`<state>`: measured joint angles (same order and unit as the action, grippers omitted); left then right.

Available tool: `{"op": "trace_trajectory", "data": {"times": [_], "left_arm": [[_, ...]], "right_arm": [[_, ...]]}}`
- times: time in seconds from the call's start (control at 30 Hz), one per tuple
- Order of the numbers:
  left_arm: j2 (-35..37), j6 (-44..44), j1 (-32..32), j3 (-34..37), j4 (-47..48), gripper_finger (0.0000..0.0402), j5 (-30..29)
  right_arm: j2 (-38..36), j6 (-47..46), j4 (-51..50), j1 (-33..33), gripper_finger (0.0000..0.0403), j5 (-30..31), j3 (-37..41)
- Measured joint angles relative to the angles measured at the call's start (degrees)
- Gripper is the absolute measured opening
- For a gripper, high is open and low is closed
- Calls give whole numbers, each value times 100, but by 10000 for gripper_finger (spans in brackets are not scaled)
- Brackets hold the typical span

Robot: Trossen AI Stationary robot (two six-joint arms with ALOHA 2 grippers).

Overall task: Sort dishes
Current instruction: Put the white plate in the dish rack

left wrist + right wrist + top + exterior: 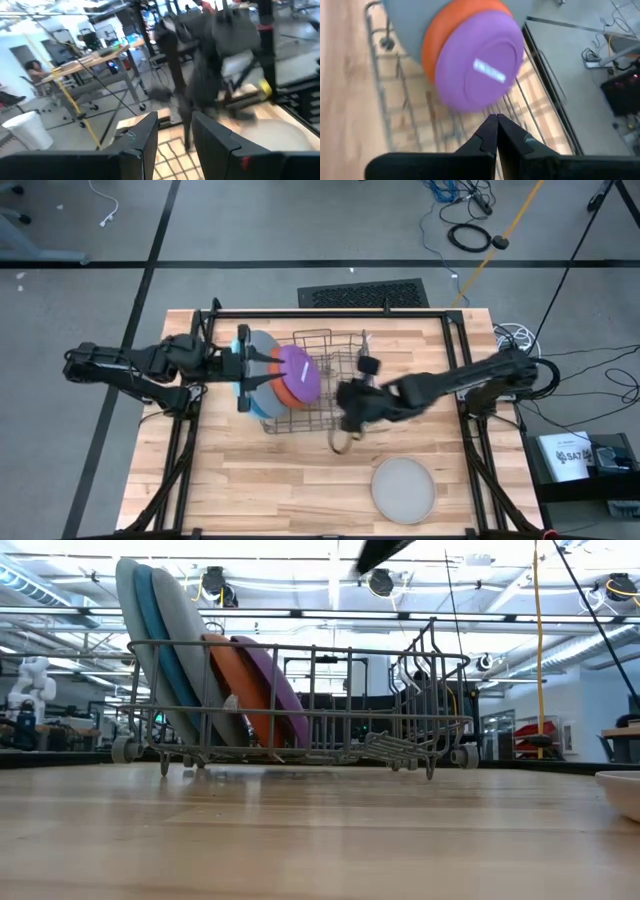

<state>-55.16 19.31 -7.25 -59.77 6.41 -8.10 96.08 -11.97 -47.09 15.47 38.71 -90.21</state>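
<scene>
5 plates are already standing on edge in the rack point(320, 385), and 1 is still lying out, so by my judgement the sort is nearly finished.

Going near to far: the pale grey plate point(403, 487) is lying flat on the surface point(250, 490) at the near right, well apart from the rack, with nothing touching it. In the low view only its rim is showing at the right edge.

Beyond it, the right gripper point(345, 442) is hanging over the right part of the rack. Its fingers point(487, 135) are pressed together and holding nothing, and they are pointing toward the purple plate point(479, 61).

In the rack itself, the plates are leaning in a row at the left end: purple, then the orange plate point(228, 680), then the grey plate point(185, 650), the blue plate point(152, 630) and the pale blue plate point(126, 600). The right half of the rack is standing unfilled.

At the rack's left end, the left gripper point(245, 370) is held high above the large plates. Its fingers point(145, 137) are narrowly apart, and they are not gripping a rim.

What is left, as I judge it, is fetching the pale grey plate and slotting it in beside the purple one.
</scene>
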Motion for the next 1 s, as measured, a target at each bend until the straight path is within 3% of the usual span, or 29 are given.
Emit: {"op": "trace_trajectory", "data": {"times": [0.2,0.3,0.4,0.53,0.7,0.83,1.0], "left_arm": [[-614,308,-310,14,77,121,453],[-984,334,-490,22,77,121,419],[-1189,351,-636,22,-16,121,217],[-1268,232,-839,22,-571,121,162],[-1166,47,-1269,20,-1244,121,164],[-1099,-52,-1696,20,-1294,121,151],[-1051,-494,-2225,20,-1330,121,-297]], "right_arm": [[-726,-1469,-1814,930,2,-2,-2],[-823,-2519,-2620,1451,16,-551,-4],[-821,-3344,-3005,1969,42,-1503,89],[-810,-3952,-2579,2539,87,-2165,565],[-806,-4105,-1302,2720,140,-2970,1704],[-806,-3902,-495,2741,164,-2992,2673],[-825,-3663,-163,2576,175,-3224,3570]]}}
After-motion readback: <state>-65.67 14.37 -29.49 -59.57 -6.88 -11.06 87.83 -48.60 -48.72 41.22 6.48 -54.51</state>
